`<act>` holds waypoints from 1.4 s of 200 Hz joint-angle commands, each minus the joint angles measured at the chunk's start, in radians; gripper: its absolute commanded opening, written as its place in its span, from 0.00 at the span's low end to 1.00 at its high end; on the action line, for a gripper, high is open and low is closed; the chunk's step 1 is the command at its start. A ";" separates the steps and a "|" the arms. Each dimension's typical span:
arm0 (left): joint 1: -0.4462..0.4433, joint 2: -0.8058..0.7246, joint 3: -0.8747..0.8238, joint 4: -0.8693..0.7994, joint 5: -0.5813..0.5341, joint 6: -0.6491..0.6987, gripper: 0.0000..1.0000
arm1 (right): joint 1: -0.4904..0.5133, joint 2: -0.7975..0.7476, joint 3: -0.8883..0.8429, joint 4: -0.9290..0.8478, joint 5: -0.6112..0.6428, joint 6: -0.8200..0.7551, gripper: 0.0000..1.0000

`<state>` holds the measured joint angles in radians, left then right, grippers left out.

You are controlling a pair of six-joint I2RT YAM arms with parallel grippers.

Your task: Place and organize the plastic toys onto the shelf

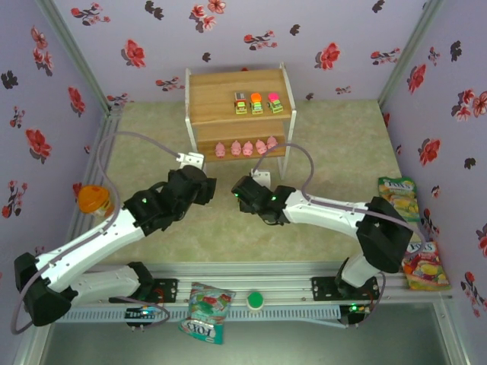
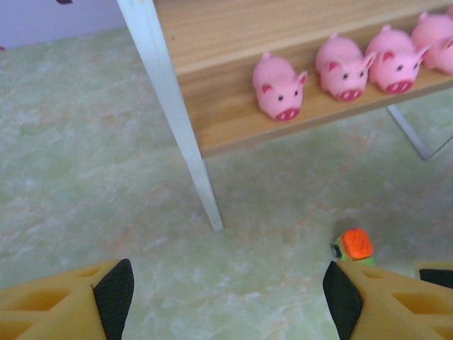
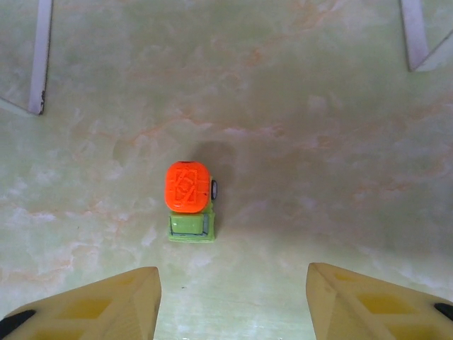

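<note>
Standing on the desk (image 3: 333, 127) near the shelf (image 1: 221, 95), an orange-topped car (image 3: 190, 202) is before the right gripper (image 3: 233, 297), its jaws apart and empty. The left gripper (image 2: 228, 294) is apart too. Pigs (image 1: 247, 148) and three cars (image 1: 257, 103) sit on the shelf.

Within lilac floral walls (image 1: 319, 30), an orange-topped container (image 1: 94, 199) is seen left of the marbled green mat (image 1: 327, 152), a yellow-green snack bag (image 1: 398, 196) and a red snack bag (image 1: 424, 266) are laid at right, a teal snack bag (image 1: 205, 312) and green disc (image 1: 255, 301) at front.

The shelf (image 1: 213, 95) carries three cars (image 1: 256, 103) above, five pigs (image 1: 246, 147) below; one orange-topped car (image 3: 190, 200) sits on the table (image 1: 335, 152).
</note>
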<state>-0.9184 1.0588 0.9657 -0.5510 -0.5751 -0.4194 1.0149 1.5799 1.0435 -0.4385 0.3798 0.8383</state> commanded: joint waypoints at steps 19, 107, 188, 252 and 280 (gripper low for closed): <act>0.012 0.009 -0.080 0.060 -0.018 -0.042 0.77 | 0.011 0.081 0.069 0.033 -0.010 -0.008 0.59; 0.093 0.016 -0.266 0.176 -0.010 -0.062 0.77 | 0.011 0.217 0.119 0.080 -0.020 -0.001 0.49; 0.175 0.011 -0.363 0.262 0.056 -0.066 0.77 | 0.012 0.286 0.148 0.081 -0.019 0.001 0.49; 0.215 0.036 -0.408 0.324 0.113 -0.082 0.78 | 0.002 0.328 0.167 0.081 -0.030 0.002 0.49; 0.221 0.039 -0.418 0.338 0.122 -0.092 0.78 | -0.002 0.343 0.170 0.080 -0.033 0.004 0.48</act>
<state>-0.7071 1.0874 0.5659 -0.2523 -0.4702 -0.4850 1.0191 1.8977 1.1862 -0.3626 0.3542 0.8387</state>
